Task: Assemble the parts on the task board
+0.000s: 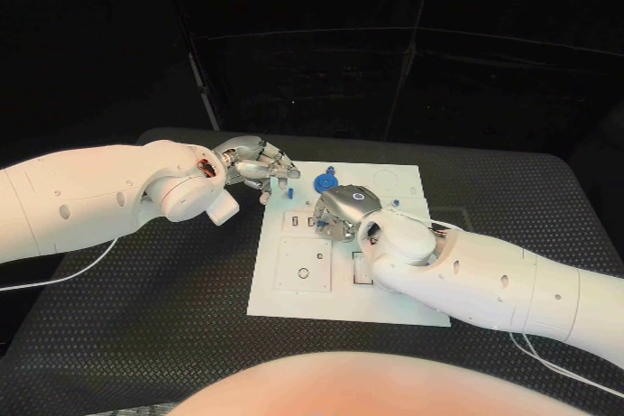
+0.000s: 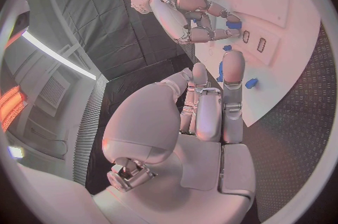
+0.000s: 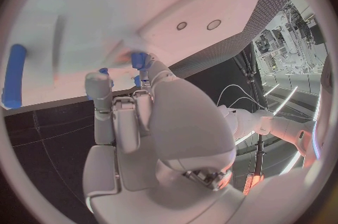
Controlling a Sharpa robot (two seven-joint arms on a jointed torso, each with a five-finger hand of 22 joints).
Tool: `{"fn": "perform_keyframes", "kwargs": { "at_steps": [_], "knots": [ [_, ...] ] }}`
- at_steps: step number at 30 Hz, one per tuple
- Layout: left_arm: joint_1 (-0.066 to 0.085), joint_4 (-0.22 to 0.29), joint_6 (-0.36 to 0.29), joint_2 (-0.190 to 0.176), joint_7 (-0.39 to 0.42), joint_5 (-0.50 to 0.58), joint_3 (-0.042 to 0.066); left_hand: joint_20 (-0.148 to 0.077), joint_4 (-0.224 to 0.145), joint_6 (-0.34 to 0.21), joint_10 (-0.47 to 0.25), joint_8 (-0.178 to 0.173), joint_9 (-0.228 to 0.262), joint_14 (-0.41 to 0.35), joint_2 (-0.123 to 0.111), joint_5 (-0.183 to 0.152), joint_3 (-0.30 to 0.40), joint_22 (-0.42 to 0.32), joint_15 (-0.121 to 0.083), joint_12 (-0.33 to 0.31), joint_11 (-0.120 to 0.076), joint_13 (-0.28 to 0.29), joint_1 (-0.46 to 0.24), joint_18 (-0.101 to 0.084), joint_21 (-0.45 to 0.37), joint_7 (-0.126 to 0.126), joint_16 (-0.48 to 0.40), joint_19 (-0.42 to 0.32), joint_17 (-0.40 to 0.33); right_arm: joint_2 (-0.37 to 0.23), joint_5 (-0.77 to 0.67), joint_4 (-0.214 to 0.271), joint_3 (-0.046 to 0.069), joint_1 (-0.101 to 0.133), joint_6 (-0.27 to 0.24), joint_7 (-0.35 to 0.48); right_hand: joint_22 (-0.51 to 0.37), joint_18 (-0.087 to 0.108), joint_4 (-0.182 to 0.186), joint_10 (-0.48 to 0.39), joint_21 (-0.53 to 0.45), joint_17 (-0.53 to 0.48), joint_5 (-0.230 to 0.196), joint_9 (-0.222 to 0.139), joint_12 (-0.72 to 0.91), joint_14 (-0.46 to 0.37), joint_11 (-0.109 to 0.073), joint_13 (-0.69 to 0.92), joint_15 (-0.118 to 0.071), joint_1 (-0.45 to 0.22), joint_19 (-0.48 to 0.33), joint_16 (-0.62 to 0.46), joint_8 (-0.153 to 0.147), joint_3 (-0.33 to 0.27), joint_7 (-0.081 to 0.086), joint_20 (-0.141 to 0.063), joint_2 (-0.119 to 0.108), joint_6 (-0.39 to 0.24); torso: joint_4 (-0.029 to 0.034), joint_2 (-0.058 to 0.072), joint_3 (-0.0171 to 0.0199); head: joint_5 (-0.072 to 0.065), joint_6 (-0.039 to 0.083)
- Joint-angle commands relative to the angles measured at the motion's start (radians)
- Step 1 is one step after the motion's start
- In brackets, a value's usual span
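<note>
Currently your left hand (image 1: pixel 255 168) sits at the far left corner of the white board (image 1: pixel 302 299), fingers bent down toward the board edge. From the left wrist camera its fingertips (image 2: pixel 233 62) are beside a small blue part (image 2: pixel 251 83) near that edge, and a sliver of blue (image 2: pixel 221 71) shows right behind one finger. It is neither pinching that piece nor touching it.

Moving right, a blue part (image 1: pixel 324 180) stands on the far half of the board, between the two hands and just beyond the right one.

Your right hand (image 1: pixel 341 210) is over the middle of the board, palm down, fingers curled above the surface. In the right wrist camera its fingertips (image 3: pixel 144 62) close around a small blue part (image 3: pixel 138 58) held above the board, so it looks clamped on that one. That same camera shows a long blue bar (image 3: pixel 14 76) standing upright on the board, well apart from the fingers.

Black table (image 1: pixel 156 326) mat under everything.
</note>
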Motion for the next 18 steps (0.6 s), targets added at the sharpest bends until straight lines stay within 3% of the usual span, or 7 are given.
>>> {"fn": "perform_keyframes", "kwargs": {
  "at_steps": [1, 10, 18],
  "knots": [
    [0.002, 0.000, 0.015, 0.001, -0.004, 0.006, 0.001, 0.002, 0.001, -0.009, 0.001, 0.006, -0.001, 0.000, -0.012, 0.003, 0.007, -0.002, 0.007, -0.003, 0.003, -0.002, -0.001, 0.012, -0.004, 0.002, -0.007, 0.006, -0.002, -0.001, 0.023, 0.002, 0.000, 0.000, -0.026, 0.015, 0.002, -0.006, -0.002, 0.037, 0.005, 0.183, -0.007, 0.010, 0.005, 0.087, -0.036, 0.057, -0.008, 0.009, 0.003, 0.007, 0.006, 0.008, -0.001, -0.003, 0.026, 0.006, -0.0002, -0.001, -0.0001, 0.000, -0.001],
    [0.002, 0.000, 0.022, 0.001, -0.013, 0.006, 0.001, 0.003, 0.001, -0.011, 0.000, 0.006, -0.002, -0.001, -0.014, 0.003, 0.010, -0.005, 0.007, -0.003, 0.004, -0.003, -0.004, 0.013, -0.007, 0.003, -0.008, 0.005, -0.003, -0.006, 0.035, -0.010, 0.000, 0.000, -0.026, 0.009, -0.004, -0.006, -0.015, 0.034, 0.003, 0.177, -0.026, 0.011, -0.001, 0.085, -0.033, 0.053, -0.009, -0.008, -0.003, 0.004, -0.001, 0.034, 0.004, -0.007, 0.022, -0.010, 0.0001, -0.001, -0.0006, 0.000, -0.002],
    [0.002, -0.002, 0.029, 0.003, -0.020, 0.006, 0.001, 0.003, 0.002, -0.012, -0.001, 0.007, -0.003, -0.001, -0.015, 0.003, 0.013, -0.006, 0.008, -0.003, 0.005, -0.004, -0.006, 0.013, -0.008, 0.003, -0.009, 0.005, -0.004, -0.006, 0.044, -0.023, 0.000, 0.000, -0.027, 0.021, -0.029, -0.004, -0.008, 0.004, -0.011, 0.163, -0.031, -0.012, -0.038, 0.082, 0.003, 0.018, 0.019, -0.056, -0.024, -0.004, -0.067, 0.052, 0.048, 0.013, -0.020, -0.104, 0.0000, 0.000, -0.0001, 0.000, -0.002]
  ]
}}
